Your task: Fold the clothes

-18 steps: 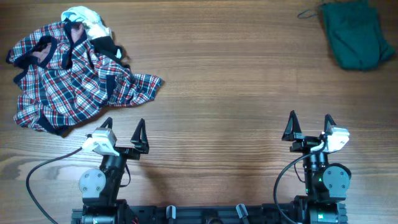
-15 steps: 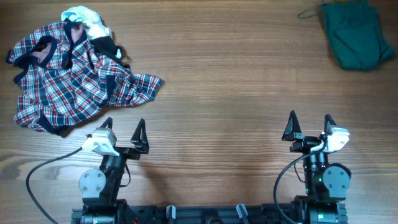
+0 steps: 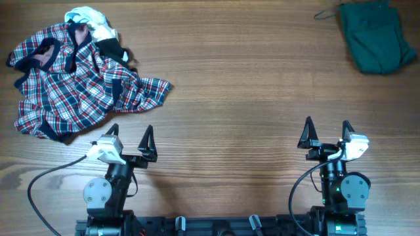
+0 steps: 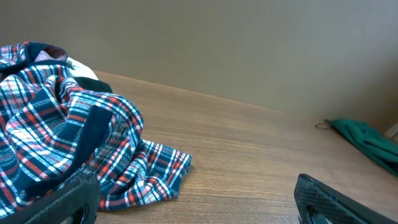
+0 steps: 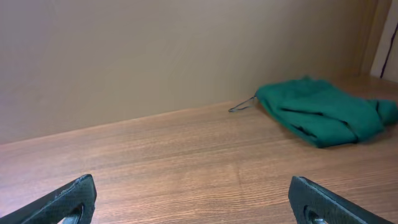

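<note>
Plaid garment [image 3: 79, 82] lies crumpled just beyond the left gripper [image 3: 130, 129], whose fingers stand apart; right gripper [image 3: 327, 124], likewise spread, faces a green cloth [image 3: 375, 36] well beyond.

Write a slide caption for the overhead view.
Crumpled plaid garment beyond open left gripper; green cloth beyond open right gripper.

Both arms are black. The left claw [image 3: 130, 133] has two pointed, triangular black fingers [image 3: 148, 137]. Just behind it sit a white block [image 3: 107, 149] and a round grey joint disc [image 3: 98, 192], with a black cable [image 3: 38, 181] looping off. The right claw [image 3: 327, 129] looks alike, with a small green light [image 3: 337, 191] behind it.
</note>
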Available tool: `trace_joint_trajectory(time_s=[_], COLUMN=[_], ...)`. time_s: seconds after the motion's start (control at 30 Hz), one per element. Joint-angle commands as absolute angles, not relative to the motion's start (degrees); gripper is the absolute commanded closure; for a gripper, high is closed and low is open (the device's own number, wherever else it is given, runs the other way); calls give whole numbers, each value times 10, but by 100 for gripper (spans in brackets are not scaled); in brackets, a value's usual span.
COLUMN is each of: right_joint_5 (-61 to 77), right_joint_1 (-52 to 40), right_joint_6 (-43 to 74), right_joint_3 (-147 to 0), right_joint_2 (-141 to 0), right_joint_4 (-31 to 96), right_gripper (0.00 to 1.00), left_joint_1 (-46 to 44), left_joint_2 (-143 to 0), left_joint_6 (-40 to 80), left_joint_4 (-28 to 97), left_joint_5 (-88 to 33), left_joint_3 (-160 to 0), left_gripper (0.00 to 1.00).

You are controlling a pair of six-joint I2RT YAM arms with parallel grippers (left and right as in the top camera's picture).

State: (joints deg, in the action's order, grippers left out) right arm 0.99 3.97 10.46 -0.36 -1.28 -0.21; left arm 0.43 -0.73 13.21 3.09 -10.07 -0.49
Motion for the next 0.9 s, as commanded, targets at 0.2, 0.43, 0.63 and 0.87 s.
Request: trace_joint_trajectory(time_s=[0.2, 0.43, 0.63, 0.87], right_joint_5=[0, 0, 15, 168], right_joint_1=[42, 42, 42, 42], right_joint_6=[106, 107, 121, 352], right_joint_3=[-3, -3, -3, -3], right_joint_2=[-10, -10, -10, -11], right_joint_4=[-4, -4, -3, -67], right_gripper=[0, 0, 0, 0], left_joint_1=[2, 2, 1, 1], left_joint_2=[-2, -2, -2, -2], left_joint_6=[137, 137, 138, 140], left_joint_4=[35, 35, 35, 27], left_joint_5=[-91, -91, -91, -162], left_joint_3=[-3, -3, -3, -5], left_gripper=[0, 0, 0, 0])
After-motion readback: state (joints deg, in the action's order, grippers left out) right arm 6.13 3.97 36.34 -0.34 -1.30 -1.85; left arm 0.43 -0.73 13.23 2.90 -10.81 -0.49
